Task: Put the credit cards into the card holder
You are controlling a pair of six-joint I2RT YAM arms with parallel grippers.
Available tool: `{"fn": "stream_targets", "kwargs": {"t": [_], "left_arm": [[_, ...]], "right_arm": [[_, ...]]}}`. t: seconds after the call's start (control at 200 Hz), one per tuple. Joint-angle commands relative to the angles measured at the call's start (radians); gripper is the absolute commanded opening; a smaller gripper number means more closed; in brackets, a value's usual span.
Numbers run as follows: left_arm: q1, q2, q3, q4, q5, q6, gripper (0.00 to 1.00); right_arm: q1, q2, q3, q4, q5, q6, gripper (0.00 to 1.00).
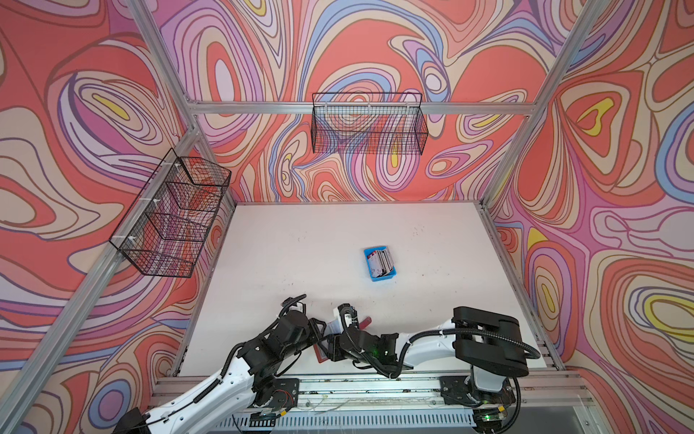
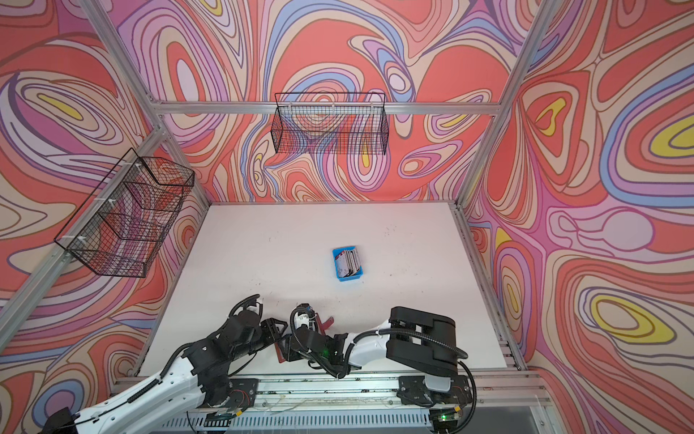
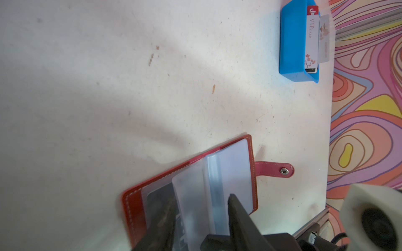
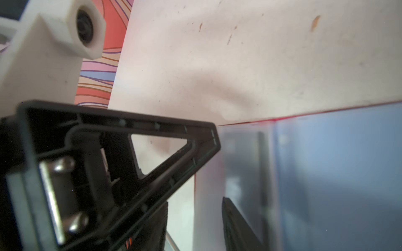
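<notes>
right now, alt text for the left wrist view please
An open red card holder lies on the white table, with the left gripper straddling its frosted sleeve pages. Its snap strap sticks out, and a blue tray of credit cards sits farther off.

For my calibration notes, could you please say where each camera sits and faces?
Top views: stereo pair high above the base, looking down on the table; left arm and right arm show.
Left wrist: on its arm, looks past the left end effector at the open holder.
Right wrist: on its arm, close against the holder's sleeves; right end effector and a left finger show.
Shared: top and left wrist views show the tray of cards.
</notes>
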Motion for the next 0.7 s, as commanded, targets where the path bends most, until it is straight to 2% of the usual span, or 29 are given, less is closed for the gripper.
{"fn": "stream_targets", "kwargs": {"t": [0.0,0.135,0.21,0.28,0.396,0.421,0.436,0.451,0.531,0.581,0.651,0.696], "left_arm": [[0.002,-0.091,0.069,-0.243,-0.116,0.032,0.45],[0.002,-0.223,0.081,-0.388,-0.205,-0.001,0.53],[0.003,-0.287,0.079,-0.386,-0.199,0.043,0.65],[0.002,-0.321,0.128,-0.472,-0.211,0.078,0.71],[0.002,-0.350,0.233,-0.687,-0.272,0.096,0.72],[0.000,-0.358,0.242,-0.704,-0.276,0.103,0.78],[-0.001,-0.364,0.239,-0.707,-0.278,0.101,0.85],[-0.002,-0.369,0.229,-0.695,-0.268,0.106,0.86],[-0.003,-0.382,0.176,-0.593,-0.204,0.187,0.87],[-0.003,-0.369,0.172,-0.581,-0.217,0.218,0.87],[-0.003,-0.325,0.191,-0.636,-0.305,0.191,0.86],[-0.003,-0.291,0.200,-0.678,-0.357,0.105,0.89]], "right_arm": [[0.014,0.040,0.027,0.016,-0.005,-0.003,0.44],[0.015,0.083,0.019,0.068,-0.011,0.023,0.43],[0.014,0.085,0.027,0.068,-0.023,0.016,0.43],[0.014,0.057,0.033,0.030,-0.018,-0.009,0.43],[0.000,-0.096,0.072,-0.172,0.070,-0.108,0.46],[-0.010,-0.132,0.086,-0.218,0.080,-0.133,0.46],[-0.019,-0.153,0.094,-0.246,0.084,-0.148,0.46],[-0.026,-0.175,0.102,-0.273,0.086,-0.161,0.46],[-0.071,-0.276,0.168,-0.440,0.122,-0.243,0.47],[-0.104,-0.318,0.227,-0.550,0.158,-0.289,0.49],[-0.185,-0.371,0.313,-0.702,0.185,-0.368,0.54],[-0.258,-0.394,0.352,-0.760,0.179,-0.408,0.56]]}}
